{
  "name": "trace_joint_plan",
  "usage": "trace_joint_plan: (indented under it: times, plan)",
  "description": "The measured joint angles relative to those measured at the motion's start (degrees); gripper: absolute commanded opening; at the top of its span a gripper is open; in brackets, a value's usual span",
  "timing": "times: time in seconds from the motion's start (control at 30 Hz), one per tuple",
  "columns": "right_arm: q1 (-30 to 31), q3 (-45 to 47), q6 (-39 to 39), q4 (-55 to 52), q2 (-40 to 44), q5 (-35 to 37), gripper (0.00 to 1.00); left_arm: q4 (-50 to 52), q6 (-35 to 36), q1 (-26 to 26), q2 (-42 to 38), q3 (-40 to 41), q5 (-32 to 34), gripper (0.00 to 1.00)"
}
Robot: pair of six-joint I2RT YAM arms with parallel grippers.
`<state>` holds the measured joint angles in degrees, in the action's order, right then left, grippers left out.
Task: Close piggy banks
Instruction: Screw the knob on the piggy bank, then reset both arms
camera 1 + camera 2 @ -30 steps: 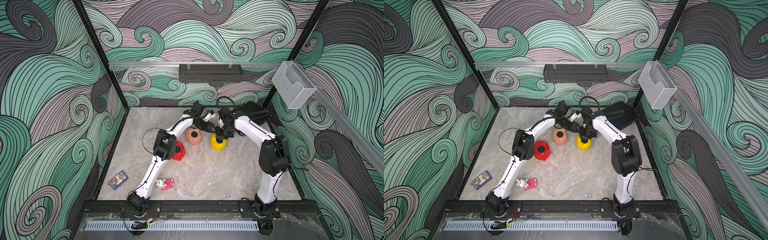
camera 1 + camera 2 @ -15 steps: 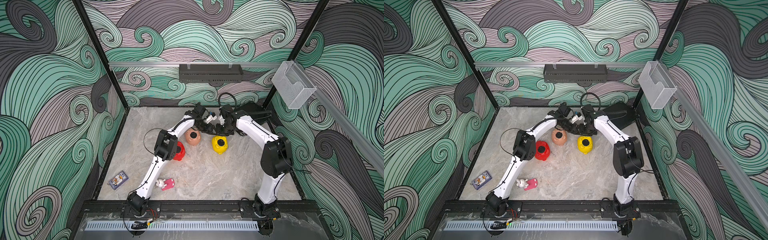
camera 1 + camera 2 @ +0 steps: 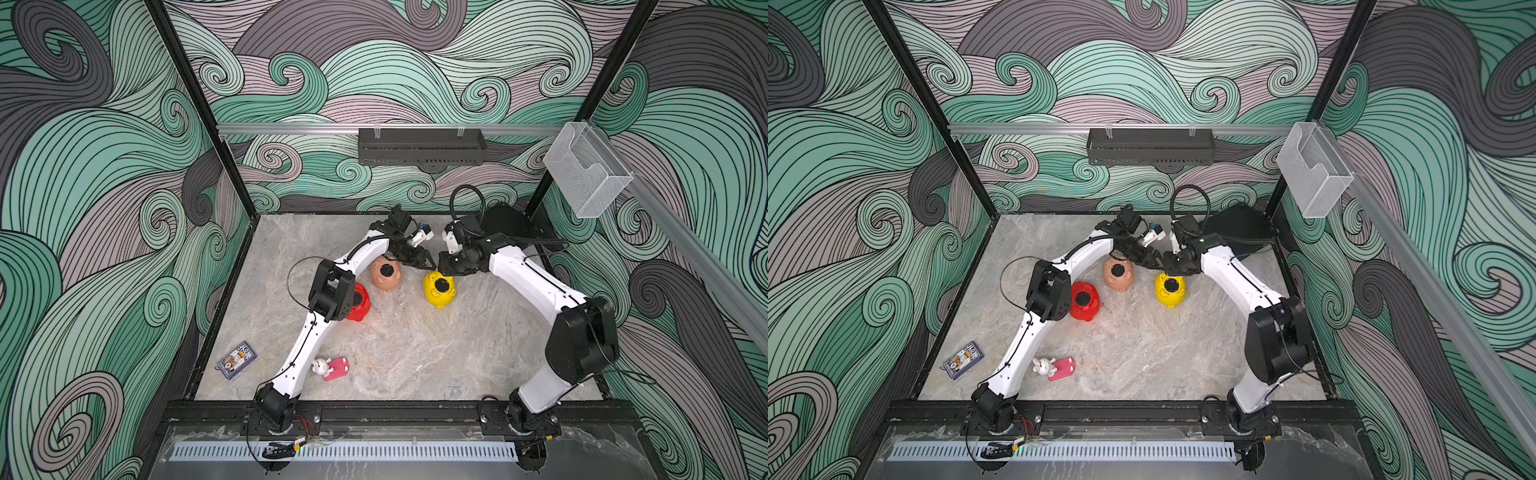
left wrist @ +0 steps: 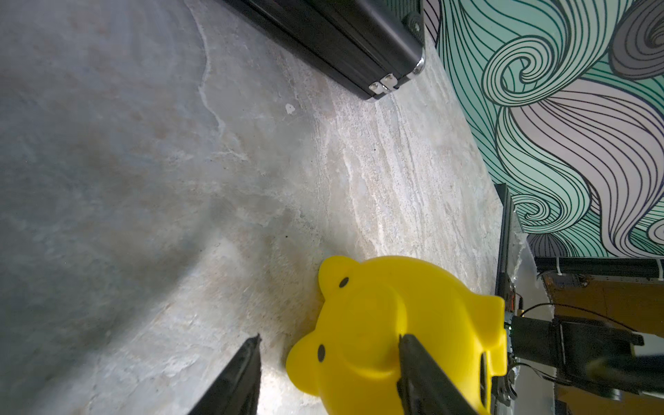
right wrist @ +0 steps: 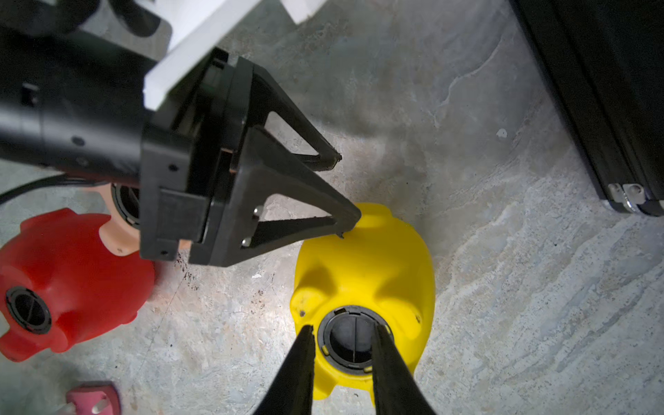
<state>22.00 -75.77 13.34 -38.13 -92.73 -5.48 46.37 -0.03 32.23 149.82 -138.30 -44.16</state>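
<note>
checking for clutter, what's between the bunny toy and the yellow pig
Just bare table between bunny toy and yellow pig, in both top views.

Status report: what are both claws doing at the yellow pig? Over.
Right claw open, raised above yellow pig. Left claw open, one tip at the pig. Nothing blocking.

A yellow round plastic piggy bank point(image 3: 1170, 291) lies belly-up on the grey marbled tabletop point(image 3: 1183, 365), with a dark circle in its belly. At its far edge the black left gripper point(image 3: 1154, 262) and black right gripper point(image 3: 1170, 272) nearly meet, the right one over the pig's rim. Near it, toward the left arm's side, sits a peach-pink plastic piggy bank point(image 3: 1118, 274). A red plastic piggy bank point(image 3: 1084, 300) lies farther that way. Well apart from it toward the front lie a small white bunny toy point(image 3: 1044, 366) touching a pink flat piece point(image 3: 1063, 368), and a blue printed card box point(image 3: 963, 360). A black case point(image 3: 1237, 228) stands behind it.
</note>
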Motion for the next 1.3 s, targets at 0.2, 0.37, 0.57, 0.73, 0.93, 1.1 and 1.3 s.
trace_joint_plan:
  times: [0.2,0.37,0.57,0.73,0.93,1.1,1.3]
  plan:
    - [-0.3,15.4,-5.1,15.5,12.0,-2.8,0.38,0.0,0.0,0.0,0.0,0.0,0.0,0.59]
    - [-0.4,26.9,-9.3,30.4,19.3,-5.9,0.49,0.0,0.0,0.0,0.0,0.0,0.0,0.59]
    - [-0.7,38.6,-12.8,43.2,25.8,-6.5,0.54,0.0,0.0,0.0,0.0,0.0,0.0,0.59]
    - [-2.3,44.7,-14.6,50.6,29.2,-5.7,0.57,0.0,0.0,0.0,0.0,0.0,0.0,0.59]
    - [-5.1,50.3,-14.1,56.1,30.1,-3.5,0.59,0.2,0.0,0.0,0.2,-0.3,0.0,0.59]
    - [-6.5,51.5,-13.2,59.1,30.1,-2.9,0.60,0.2,0.0,0.0,0.2,-0.3,0.0,0.59]
    - [-7.4,51.5,-12.2,61.3,30.1,-1.0,0.60,0.2,0.0,0.0,0.2,-0.3,0.0,0.59]
